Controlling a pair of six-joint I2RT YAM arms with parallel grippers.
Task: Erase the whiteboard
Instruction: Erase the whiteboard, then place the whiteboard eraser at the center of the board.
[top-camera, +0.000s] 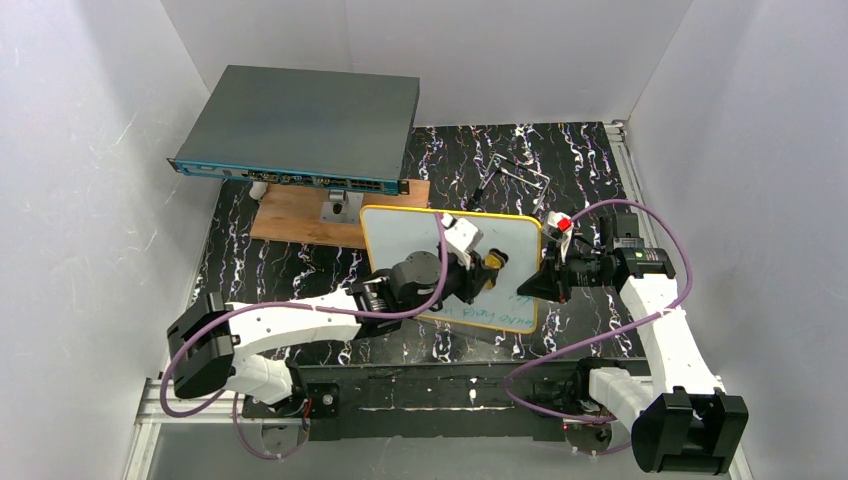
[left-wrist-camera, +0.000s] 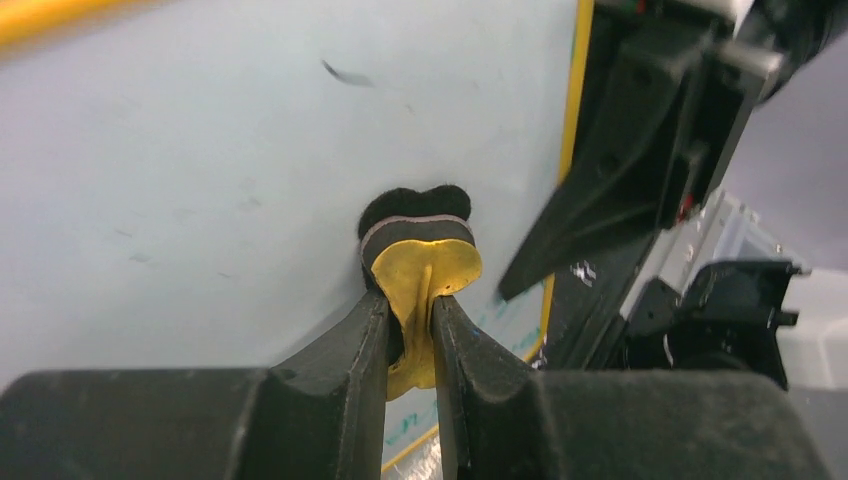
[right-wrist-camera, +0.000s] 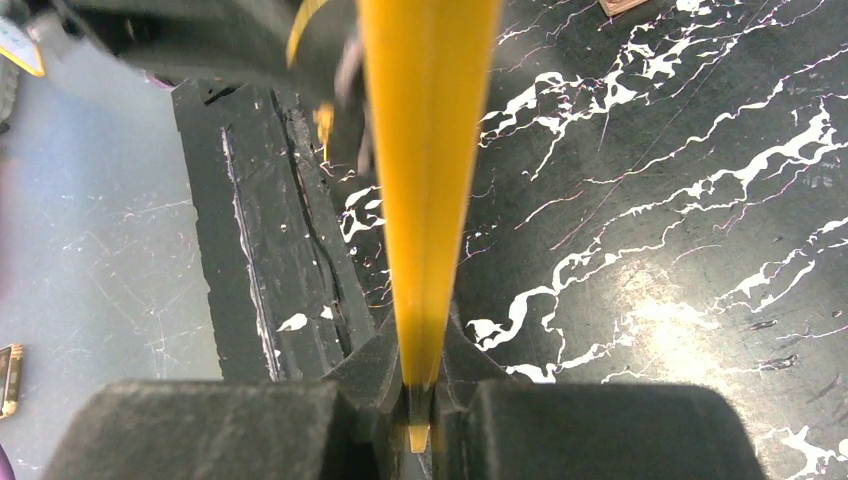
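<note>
whiteboard (top-camera: 415, 250) tilted over the black marbled table (top-camera: 590, 170), upper face blank, green writing along its lower edge | left gripper (top-camera: 490, 270) holds yellow eraser (top-camera: 496, 262) against board face | right gripper (top-camera: 546, 285) pinches board's right edge | grey network switch (top-camera: 300, 125) on wooden board (top-camera: 295, 215) behind

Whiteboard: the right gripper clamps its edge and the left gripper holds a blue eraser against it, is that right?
Not blue: the left wrist view shows a yellow eraser with a black pad. The right gripper does clamp the edge of the whiteboard, and the left gripper holds the eraser against it.
</note>
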